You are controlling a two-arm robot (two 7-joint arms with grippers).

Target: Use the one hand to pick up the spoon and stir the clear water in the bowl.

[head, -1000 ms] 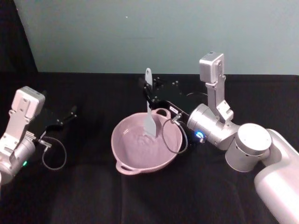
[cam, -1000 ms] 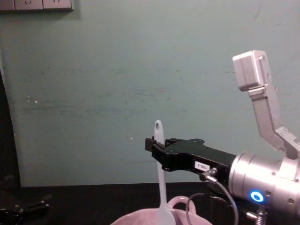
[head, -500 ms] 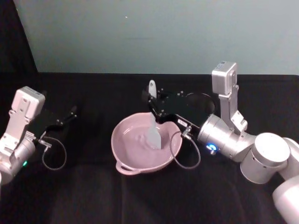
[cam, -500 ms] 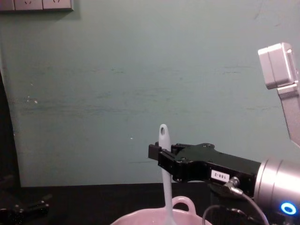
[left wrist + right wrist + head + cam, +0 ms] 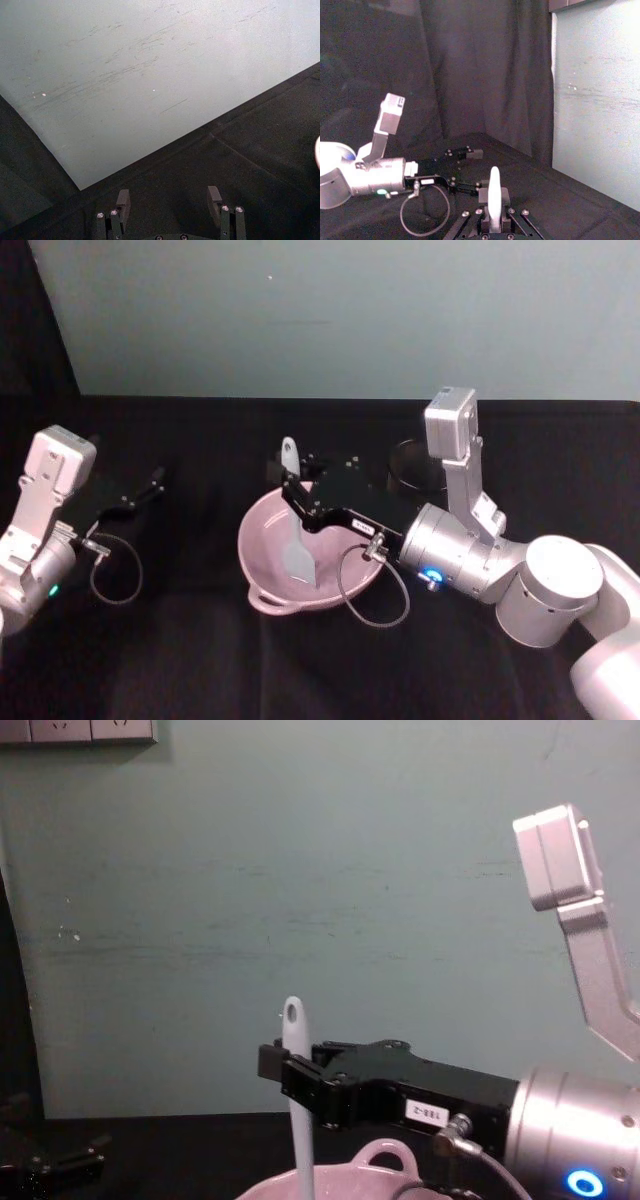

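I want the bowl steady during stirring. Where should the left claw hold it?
Probably the near-left rim handle of the pink bowl, coming from the robot's left: it juts out nearest the open left claw, clear of the right claw and white spoon.

Bowl (image 5: 257, 540), mesh cup (image 5: 409, 466) on black table (image 5: 200, 650)

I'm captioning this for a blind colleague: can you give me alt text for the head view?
The right gripper holds a white spoon nearly upright by its handle, with the blade down inside a pale pink bowl at the middle of a black table. The left gripper sits idle at the far left, apart from the bowl.
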